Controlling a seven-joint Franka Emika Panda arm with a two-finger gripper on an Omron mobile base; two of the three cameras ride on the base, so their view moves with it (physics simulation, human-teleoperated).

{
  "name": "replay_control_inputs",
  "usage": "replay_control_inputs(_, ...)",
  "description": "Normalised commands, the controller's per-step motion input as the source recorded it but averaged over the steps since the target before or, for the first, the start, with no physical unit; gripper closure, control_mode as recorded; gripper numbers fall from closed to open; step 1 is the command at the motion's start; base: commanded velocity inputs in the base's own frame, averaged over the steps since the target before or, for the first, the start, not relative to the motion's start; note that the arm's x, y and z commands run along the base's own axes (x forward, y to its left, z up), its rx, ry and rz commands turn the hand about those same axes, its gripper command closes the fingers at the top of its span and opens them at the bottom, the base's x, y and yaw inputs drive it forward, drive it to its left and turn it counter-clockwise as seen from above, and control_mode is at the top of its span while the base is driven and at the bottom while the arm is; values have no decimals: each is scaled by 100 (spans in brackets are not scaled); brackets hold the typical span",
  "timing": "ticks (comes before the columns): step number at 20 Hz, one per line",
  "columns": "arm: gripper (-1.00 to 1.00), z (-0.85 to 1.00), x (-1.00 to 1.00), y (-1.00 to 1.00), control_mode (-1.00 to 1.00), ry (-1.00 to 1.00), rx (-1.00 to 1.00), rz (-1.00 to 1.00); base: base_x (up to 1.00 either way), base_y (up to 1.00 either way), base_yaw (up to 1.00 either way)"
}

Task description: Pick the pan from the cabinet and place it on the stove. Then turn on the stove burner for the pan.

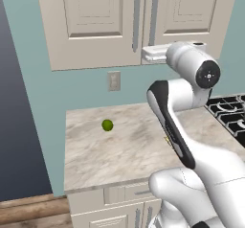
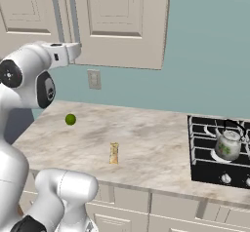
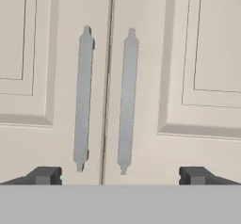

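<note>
Two cabinet (image 3: 113,11) doors, both shut; the pan, presumably behind them, is out of sight. Two silver bar handles (image 3: 83,98) flank the centre seam. Gripper (image 3: 117,176): jaws spread wide, holding nothing, aimed squarely at those handles, close in front of the cabinet. Stove (image 2: 219,150): below and right of the cabinet, pale kettle (image 2: 227,145) on one burner. Bench (image 2: 146,148): below the cabinet, bearing a lime (image 2: 70,119) and a small snack bar (image 2: 114,153). Progress: barely begun; door opening, pan transfer and knob turn all remain.

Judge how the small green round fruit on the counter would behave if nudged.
The green fruit looks round and smooth, so it would probably roll freely. It sits alone on the flat counter, nothing near to stop it. Being small, it is likely light.
</note>
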Motion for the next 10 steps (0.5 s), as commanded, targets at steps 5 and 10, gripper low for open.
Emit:
replay_control_inputs(5, -100, 22, 3, 0, -100, -20, 7, 1, 0, 0, 0)
replay_control_inputs(10, -100, 16, 34, 2, -100, -10, 3, 0, 0, 0, 0)
